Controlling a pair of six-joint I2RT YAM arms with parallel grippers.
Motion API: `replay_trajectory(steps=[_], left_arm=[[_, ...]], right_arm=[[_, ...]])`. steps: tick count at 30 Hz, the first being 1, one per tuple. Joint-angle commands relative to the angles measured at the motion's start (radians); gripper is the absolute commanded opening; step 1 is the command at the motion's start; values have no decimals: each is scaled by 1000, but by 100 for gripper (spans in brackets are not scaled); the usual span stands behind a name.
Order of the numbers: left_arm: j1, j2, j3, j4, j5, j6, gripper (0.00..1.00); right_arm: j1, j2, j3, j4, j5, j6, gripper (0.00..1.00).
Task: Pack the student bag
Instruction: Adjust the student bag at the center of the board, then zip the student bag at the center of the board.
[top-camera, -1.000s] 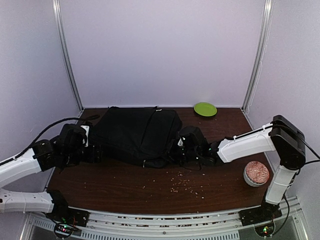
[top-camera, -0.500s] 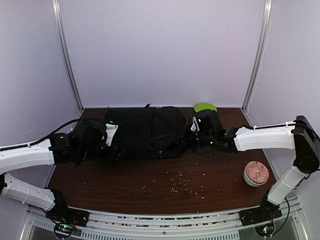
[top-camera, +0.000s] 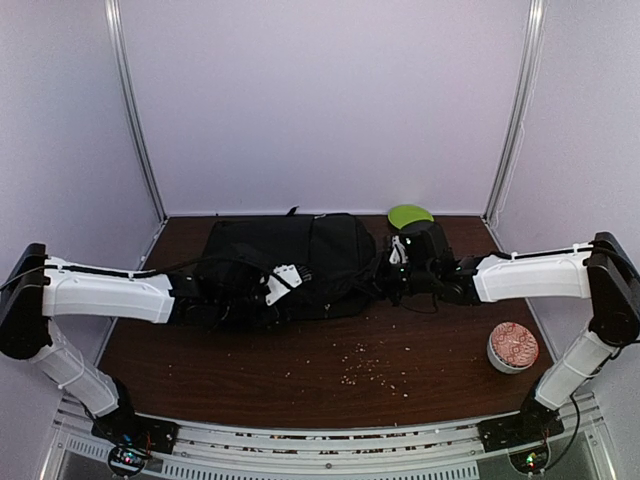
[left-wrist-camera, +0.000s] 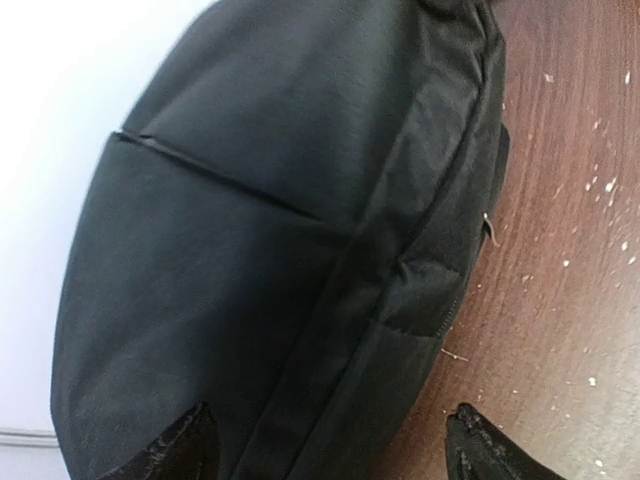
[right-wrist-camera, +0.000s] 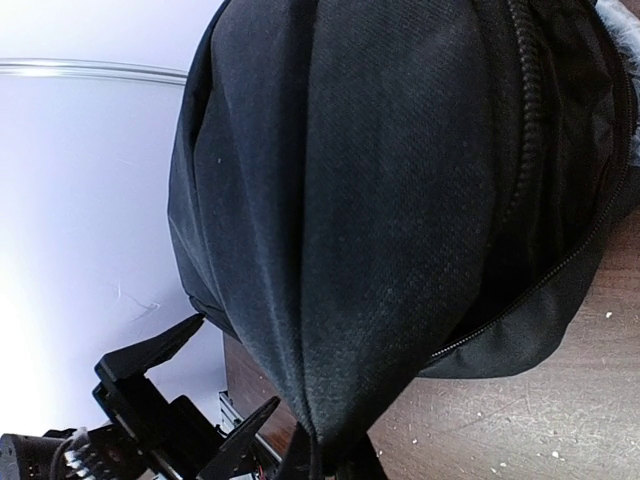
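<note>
The student bag (top-camera: 300, 255) is a large black fabric bag lying along the back of the table. It fills the left wrist view (left-wrist-camera: 280, 230) and the right wrist view (right-wrist-camera: 400, 180), where a zip runs round its side. My left gripper (top-camera: 303, 296) is open at the bag's front edge. Its two fingertips (left-wrist-camera: 185, 450) straddle the bag's padded side seam, one over the bag and one over the table. My right gripper (top-camera: 386, 283) is shut on a pinched fold of the bag's fabric (right-wrist-camera: 335, 440) at its right end.
A green plate (top-camera: 411, 217) lies at the back right, just behind my right wrist. A patterned bowl (top-camera: 513, 347) stands near the right edge. Pale crumbs (top-camera: 375, 372) are scattered over the brown table (top-camera: 200, 370) in front of the bag.
The bag has shifted back and to the right with my right gripper, which has closed on its fabric. My left arm has reached rightward along the bag's front edge.
</note>
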Motion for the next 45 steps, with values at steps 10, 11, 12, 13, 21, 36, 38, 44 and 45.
replay_trajectory(steps=[10,11,12,13,21,36,38,44,45], left_arm=[[-4,203,107,102,-59,183,60],[-4,212,113,98,-65,183,54],[-4,218,116,99,-69,182,49],[-4,221,116,105,-69,181,44],[-4,189,103,117,-58,143,0],[-4,180,308,-229,175,-129,0],[-4,180,326,-251,240,-167,0],[-4,194,371,-298,337,-252,0],[-4,199,383,-307,350,-263,0]], right_arm=[[-12,-78,-12,36,-37,-10,0],[-13,-82,-13,33,-36,-12,0],[-14,-84,-15,32,-36,-14,0],[-14,-86,-16,31,-35,-16,0],[-15,-106,-36,10,-27,-67,7],[148,-288,-342,155,301,-540,47],[200,-260,-339,191,401,-560,47],[263,-137,-322,396,515,-568,47],[273,-113,-300,401,526,-571,47]])
